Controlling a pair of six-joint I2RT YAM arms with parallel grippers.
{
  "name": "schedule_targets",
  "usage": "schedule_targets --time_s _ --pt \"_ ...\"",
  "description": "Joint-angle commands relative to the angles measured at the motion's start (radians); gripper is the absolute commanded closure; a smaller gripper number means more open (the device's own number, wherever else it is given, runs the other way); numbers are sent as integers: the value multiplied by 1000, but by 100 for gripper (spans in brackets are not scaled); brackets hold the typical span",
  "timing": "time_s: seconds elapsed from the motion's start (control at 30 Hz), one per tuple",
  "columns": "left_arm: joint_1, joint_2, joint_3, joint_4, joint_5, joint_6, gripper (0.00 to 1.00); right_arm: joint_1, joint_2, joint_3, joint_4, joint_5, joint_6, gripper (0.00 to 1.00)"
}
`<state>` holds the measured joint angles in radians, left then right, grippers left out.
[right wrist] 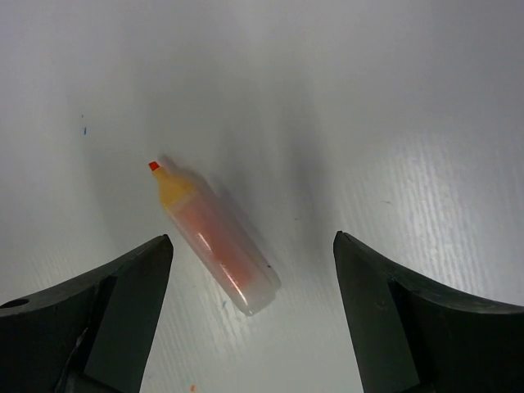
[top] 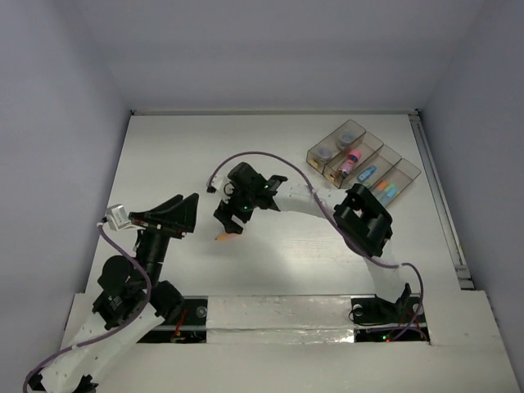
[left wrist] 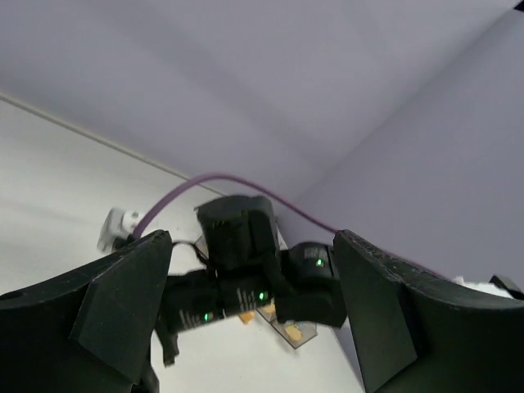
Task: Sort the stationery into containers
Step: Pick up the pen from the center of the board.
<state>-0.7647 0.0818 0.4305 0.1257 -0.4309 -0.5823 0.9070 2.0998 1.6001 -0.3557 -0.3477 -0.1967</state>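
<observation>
An orange marker (right wrist: 214, 237) lies uncapped on the white table, tip pointing up-left. My right gripper (right wrist: 254, 270) hangs open just above it, the marker's blunt end between the fingers, nearer the left one and touching neither. From above, the marker (top: 223, 237) shows just below the right gripper (top: 231, 227), left of centre. The containers (top: 364, 160) stand at the back right, holding round clear tubs (top: 348, 135), a pink marker (top: 350, 161), a blue marker (top: 366, 173) and more. My left gripper (top: 190, 211) is raised and open, empty, left of the right gripper.
The left wrist view looks between its open fingers (left wrist: 123, 303) at the right arm's black wrist (left wrist: 246, 262), with the containers (left wrist: 299, 332) beyond. A purple cable (top: 246, 157) loops over the right wrist. Grey walls close the table at back and sides.
</observation>
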Motion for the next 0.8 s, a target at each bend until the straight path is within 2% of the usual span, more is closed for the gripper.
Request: schedule_targets --time_s 0.0,0.1,0.33,0.4,0.53,0.63,0.67,0.73,0.77 --pt "-2 -8 69 -69 -83 7 22 27 26 64 -48 45 -95 14" --pt "-2 -10 106 -83 -100 15 22 65 43 80 -81 76 -142 10" --pt "-2 -17 119 -98 -121 29 23 115 84 49 -101 185 -193 10" --pt "-2 -16 117 -98 -129 26 23 127 104 40 -80 240 -198 12" --pt "-2 -10 120 -104 -135 24 23 145 120 20 -19 251 -176 19" --pt "-2 -10 119 -115 -138 19 23 145 127 21 -2 253 -167 29" --pt "-2 -11 117 -113 -138 18 23 145 129 21 0 250 -167 42" --pt "-2 -13 113 -116 -137 13 23 145 137 27 -2 243 -167 54" --pt "-2 -11 109 -118 -135 12 23 145 140 30 -3 237 -165 73"
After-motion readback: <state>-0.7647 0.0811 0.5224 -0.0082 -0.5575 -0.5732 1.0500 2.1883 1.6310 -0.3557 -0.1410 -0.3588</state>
